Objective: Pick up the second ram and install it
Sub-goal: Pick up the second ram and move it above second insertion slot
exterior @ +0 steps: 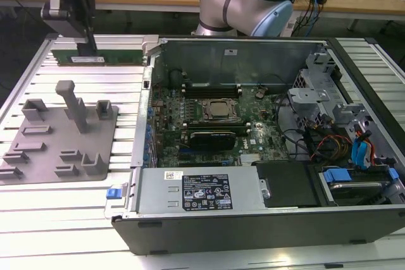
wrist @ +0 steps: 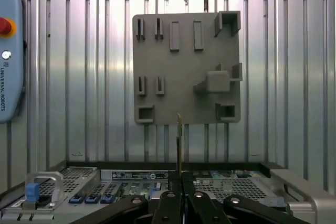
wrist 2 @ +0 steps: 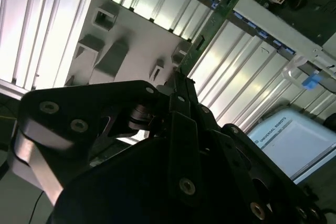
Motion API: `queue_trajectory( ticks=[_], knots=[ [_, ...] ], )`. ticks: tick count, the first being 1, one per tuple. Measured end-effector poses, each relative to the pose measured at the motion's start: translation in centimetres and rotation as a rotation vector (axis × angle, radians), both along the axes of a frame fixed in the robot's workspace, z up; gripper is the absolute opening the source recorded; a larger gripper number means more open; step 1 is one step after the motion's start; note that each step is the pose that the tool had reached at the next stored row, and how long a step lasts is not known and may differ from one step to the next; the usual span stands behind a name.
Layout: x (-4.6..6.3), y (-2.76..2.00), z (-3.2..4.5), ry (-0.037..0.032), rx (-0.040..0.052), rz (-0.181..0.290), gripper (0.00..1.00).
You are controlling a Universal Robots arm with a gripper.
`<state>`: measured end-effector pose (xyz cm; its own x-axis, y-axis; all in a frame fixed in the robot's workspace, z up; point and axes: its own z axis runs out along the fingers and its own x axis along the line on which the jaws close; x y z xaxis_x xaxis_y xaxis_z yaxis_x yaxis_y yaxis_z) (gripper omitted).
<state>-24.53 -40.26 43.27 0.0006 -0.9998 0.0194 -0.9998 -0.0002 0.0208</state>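
1. Exterior view: your gripper (exterior: pixel 88 46) hangs over the far part of the ribbed table (exterior: pixel 57 219), on the exterior view's left, with its jaws drawn narrow and clamped on the second ram (exterior: pixel 120 55).
2. The second ram stands on its long edge. Its long axis lies level, running from the exterior view's left to its right, and one end is near the computer case (exterior: pixel 266 229).
3. The jaws pinch its upper edge near mid-length, so both ends project past them.
4. In the first wrist view the second ram (wrist: pixel 179 140) appears edge-on as a thin line reaching from the gripper (wrist: pixel 181 179) toward the grey fixture plate (wrist: pixel 184 66).
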Motion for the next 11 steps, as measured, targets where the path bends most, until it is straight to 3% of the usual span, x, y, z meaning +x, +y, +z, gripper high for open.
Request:
queue_trajectory(
  ticks=[3,11],
  knots=[
    [1.4,0.00,-0.02,0.0000,0.0000,-0.004,0.09],
    [6.2,0.00,-0.14,0.0000,0.0000,-0.019,0.09]
  ],
)
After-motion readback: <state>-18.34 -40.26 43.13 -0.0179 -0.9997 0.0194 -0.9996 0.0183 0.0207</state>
